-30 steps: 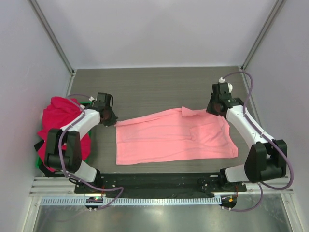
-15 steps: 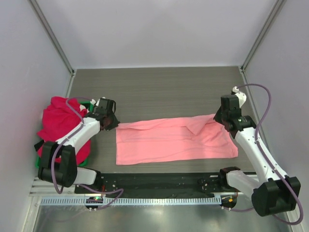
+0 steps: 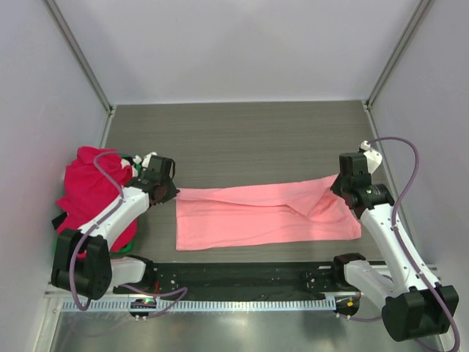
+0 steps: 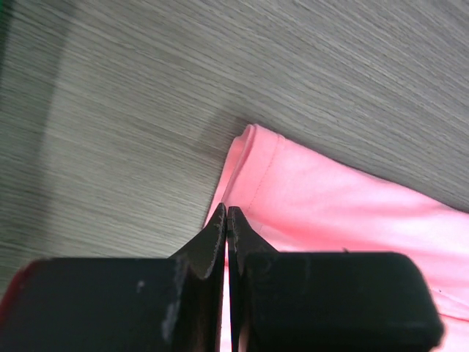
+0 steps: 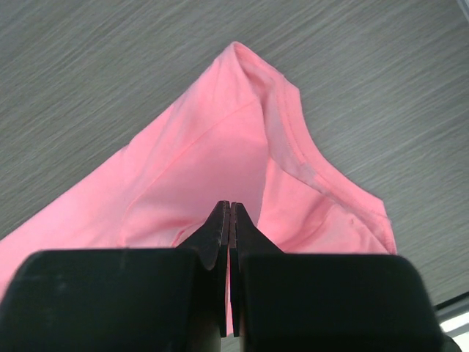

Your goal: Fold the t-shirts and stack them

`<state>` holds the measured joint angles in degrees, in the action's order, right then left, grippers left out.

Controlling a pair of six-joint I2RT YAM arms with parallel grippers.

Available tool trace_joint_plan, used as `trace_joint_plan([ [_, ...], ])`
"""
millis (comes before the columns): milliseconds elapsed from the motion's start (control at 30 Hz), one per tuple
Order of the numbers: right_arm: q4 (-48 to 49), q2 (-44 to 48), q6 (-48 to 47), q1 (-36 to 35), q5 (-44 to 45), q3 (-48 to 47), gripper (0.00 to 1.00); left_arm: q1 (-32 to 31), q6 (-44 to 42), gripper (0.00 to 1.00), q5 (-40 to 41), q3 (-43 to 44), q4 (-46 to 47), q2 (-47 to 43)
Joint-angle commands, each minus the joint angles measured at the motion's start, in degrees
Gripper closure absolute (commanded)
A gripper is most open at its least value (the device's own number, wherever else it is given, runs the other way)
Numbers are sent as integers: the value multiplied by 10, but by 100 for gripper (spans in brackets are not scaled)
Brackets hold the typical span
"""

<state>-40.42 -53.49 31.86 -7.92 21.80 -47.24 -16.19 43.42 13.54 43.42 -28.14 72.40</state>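
A light salmon-pink t-shirt (image 3: 260, 216) lies spread on the dark table, its far edge lifted and pulled toward the near side. My left gripper (image 3: 174, 192) is shut on the shirt's far left corner (image 4: 245, 169). My right gripper (image 3: 337, 183) is shut on the shirt's far right edge near the collar (image 5: 242, 139). A heap of crimson t-shirts (image 3: 91, 187) sits at the left in a green tray (image 3: 123, 248), beside my left arm.
The grey table (image 3: 242, 136) reaches back to white walls. A black rail (image 3: 242, 275) with both arm bases runs along the near edge. Bits of black cloth (image 3: 58, 220) show under the crimson heap.
Both grippers have moved toward the near edge, drawing the shirt's far edge over the rest. The right gripper has also shifted right. The visible pink area is narrower.
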Motion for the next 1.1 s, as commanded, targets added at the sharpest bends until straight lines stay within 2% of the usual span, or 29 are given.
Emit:
trace_joint_plan([
  [0, -17, 9, 15, 12, 35, 0, 99, -2, 8, 100, 40, -2, -24, -31],
  [333, -35, 15, 64, 37, 54, 10, 99, -2, 31, 100, 17, -64, -17, -86],
  [433, -38, 34, 104, 39, 54, 28, 98, -2, 44, 93, 3, -88, -17, -103],
  [467, -37, 40, 115, 42, 53, 35, 91, -2, 46, 87, -1, -95, -17, -109],
  [500, -38, 46, 133, 44, 54, 40, 78, -2, 47, 65, -7, -98, -19, -115],
  [533, -37, 56, 140, 48, 55, 46, 50, -2, 50, 56, -6, -98, -23, -128],
  [567, -37, 62, 145, 49, 59, 48, 39, -2, 50, 52, -5, -98, -35, -136],
  [600, -37, 69, 151, 48, 64, 50, 28, -3, 50, 42, -1, -92, -40, -143],
  [633, -37, 73, 155, 48, 69, 50, 17, -2, 50, 39, 8, -89, -46, -153],
  [733, -27, 89, 139, 48, 50, 44, 16, -2, 44, 39, 11, -70, -60, -177],
  [833, 34, 78, 112, 48, -38, 51, 22, -9, 32, 42, 3, -45, -45, -166],
  [867, 46, 71, 109, 47, -91, 54, 23, -16, 28, 43, 6, -34, -44, -152],
  [967, 83, 5, 104, 38, -152, 65, 23, -76, 13, 44, 20, 16, -34, -76],
  [1067, 112, -74, 102, 34, -200, 73, 23, -101, -1, 45, -5, 58, -18, 18],
])
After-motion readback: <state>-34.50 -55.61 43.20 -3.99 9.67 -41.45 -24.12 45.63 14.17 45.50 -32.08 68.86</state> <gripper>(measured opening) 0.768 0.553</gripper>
